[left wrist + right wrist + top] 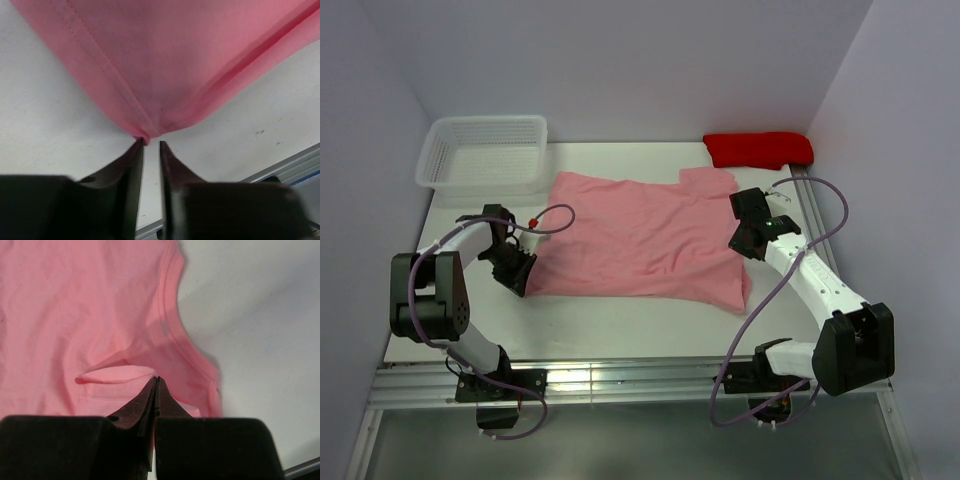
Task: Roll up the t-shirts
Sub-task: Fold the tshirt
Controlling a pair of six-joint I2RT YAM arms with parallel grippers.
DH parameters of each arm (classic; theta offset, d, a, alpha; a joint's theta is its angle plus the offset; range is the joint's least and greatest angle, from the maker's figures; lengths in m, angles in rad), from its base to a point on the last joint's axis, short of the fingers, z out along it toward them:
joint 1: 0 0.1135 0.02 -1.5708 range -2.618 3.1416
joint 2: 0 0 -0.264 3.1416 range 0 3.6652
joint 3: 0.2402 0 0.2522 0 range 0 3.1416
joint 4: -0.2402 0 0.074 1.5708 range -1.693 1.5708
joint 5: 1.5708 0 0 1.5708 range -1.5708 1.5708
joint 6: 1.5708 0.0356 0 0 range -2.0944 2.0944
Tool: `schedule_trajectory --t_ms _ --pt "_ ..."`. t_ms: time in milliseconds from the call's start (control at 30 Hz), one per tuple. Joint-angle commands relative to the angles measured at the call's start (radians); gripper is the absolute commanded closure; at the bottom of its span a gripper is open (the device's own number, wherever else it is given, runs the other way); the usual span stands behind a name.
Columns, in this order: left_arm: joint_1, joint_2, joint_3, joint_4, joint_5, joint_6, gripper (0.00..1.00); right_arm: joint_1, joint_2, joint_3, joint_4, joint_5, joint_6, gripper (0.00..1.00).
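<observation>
Preparation for the roll looks like the step in hand: the pink t-shirt [640, 235] lies spread across the middle of the white bench [620, 325], mostly flat with shallow wrinkles and no rolled part yet. Its hem faces the left arm, and a sleeve points toward the far right corner.

The left tool [151, 144] sits low at the near-left hem corner. Its jaws stand a narrow slit apart with bare bench showing between them, and the corner's point touches one fingertip [139, 146] without clearly being caught.

The right tool [156, 380] is closed at the opposite end, beside a curved stitched opening; whether that is the neck or an armhole cannot be told. A small raised pucker of fabric runs up to its tips, so it seems to pinch a thin fold of the shirt.

Judging from this, the next move calls for the left tool to get the corner properly between its jaws. Both ends should then be drawn taut so the cloth lies smooth, and after that an edge can be turned over on itself. A loose corner or a trapped wrinkle would probably give a lopsided roll.

The bench is matte white, with a metal rail [620, 380] along its near edge. A white mesh basket [485, 150] stands at the far left, just clear of the shirt. A folded red cloth [758, 148] lies at the far right, against plain pale walls.
</observation>
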Motion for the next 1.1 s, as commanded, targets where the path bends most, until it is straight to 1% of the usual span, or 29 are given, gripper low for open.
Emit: schedule_trajectory --t_ms 0,67,100,133,267,400,467,567,600,767,933,1033,1067 --pt "-0.008 0.012 0.027 0.008 0.040 -0.005 0.81 0.011 -0.023 0.025 0.015 0.019 0.007 1.00" --pt "-0.008 0.012 0.034 0.005 0.042 -0.005 0.89 0.015 -0.026 0.025 0.011 0.021 0.008 1.00" --pt "-0.008 0.009 0.037 0.004 0.040 -0.005 0.95 0.015 -0.026 0.025 0.012 0.022 0.008 1.00" --pt "-0.008 0.008 0.038 0.005 0.037 -0.006 0.99 0.018 -0.028 0.025 0.011 0.022 0.008 1.00" --pt "-0.008 -0.009 0.052 -0.002 0.030 -0.008 1.00 0.019 -0.032 0.027 0.008 0.024 0.008 1.00" --pt "-0.010 -0.038 0.040 0.007 -0.009 -0.018 0.73 0.019 -0.034 0.027 0.008 0.025 0.007 1.00" --pt "-0.008 -0.057 0.021 0.008 -0.021 -0.020 0.58 0.019 -0.037 0.025 0.006 0.028 0.008 1.00" --pt "-0.007 -0.057 0.007 0.011 -0.032 -0.020 0.50 0.019 -0.040 0.024 0.006 0.028 0.008 1.00" --pt "-0.005 -0.048 0.006 0.011 -0.030 -0.023 0.46 0.019 -0.041 0.022 0.007 0.028 0.008 1.00" --pt "-0.005 -0.017 -0.006 0.020 -0.009 -0.032 0.43 0.019 -0.045 0.019 0.008 0.028 0.008 1.00" --pt "-0.007 0.017 -0.016 0.024 0.022 -0.032 0.45 0.021 -0.045 0.016 0.009 0.030 0.007 1.00" --pt "-0.005 0.037 -0.011 0.031 0.030 -0.041 0.50 0.021 -0.045 0.014 0.011 0.030 0.007 1.00" --pt "-0.005 0.038 -0.011 0.036 0.030 -0.043 0.56 0.019 -0.045 0.013 0.011 0.028 0.007 1.00"
